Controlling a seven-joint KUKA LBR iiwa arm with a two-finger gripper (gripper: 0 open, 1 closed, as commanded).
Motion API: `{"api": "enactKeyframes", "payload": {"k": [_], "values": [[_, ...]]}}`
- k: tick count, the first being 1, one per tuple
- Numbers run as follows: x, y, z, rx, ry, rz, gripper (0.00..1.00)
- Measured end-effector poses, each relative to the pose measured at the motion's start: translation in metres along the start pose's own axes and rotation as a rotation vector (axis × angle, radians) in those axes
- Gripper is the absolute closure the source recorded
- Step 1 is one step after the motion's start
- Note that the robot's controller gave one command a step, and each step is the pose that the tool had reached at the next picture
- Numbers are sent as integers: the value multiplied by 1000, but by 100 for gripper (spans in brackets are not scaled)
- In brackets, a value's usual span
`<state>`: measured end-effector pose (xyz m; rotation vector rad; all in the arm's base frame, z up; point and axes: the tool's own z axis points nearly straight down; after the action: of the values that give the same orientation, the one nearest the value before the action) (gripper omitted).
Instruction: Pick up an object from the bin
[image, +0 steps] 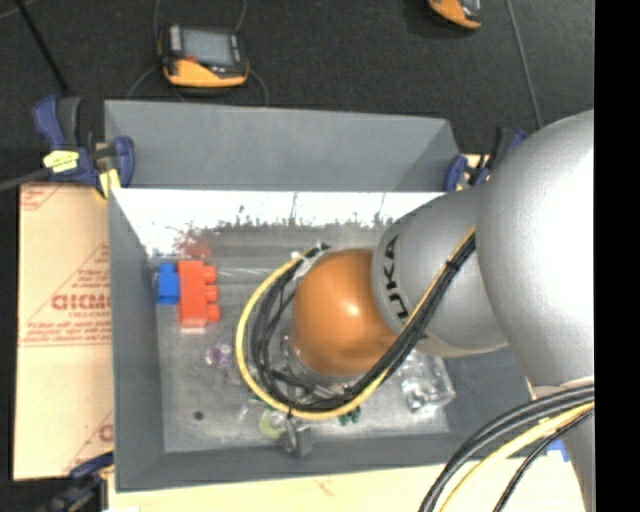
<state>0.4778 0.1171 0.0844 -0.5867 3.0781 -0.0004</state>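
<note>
My gripper (293, 438) is low over the bin's front edge, near the middle, mostly hidden under the arm's orange cover. Right beside it on the left lies a small pale yellow-green round thing (270, 424). A few small dark green bits (346, 419) lie just to its right. A small translucent purple piece (217, 354) rests on the floor to the upper left of the gripper.
An orange-red toy block (197, 293) with a blue block (167, 283) against its left side sits in the bin's left part. A clear crinkled plastic piece (424, 385) lies at the front right. The arm and its cables cover the bin's middle and right.
</note>
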Motion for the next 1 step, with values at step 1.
{"api": "enactKeyframes", "payload": {"k": [1], "values": [[0,1,-2,-2,1,4,100]]}}
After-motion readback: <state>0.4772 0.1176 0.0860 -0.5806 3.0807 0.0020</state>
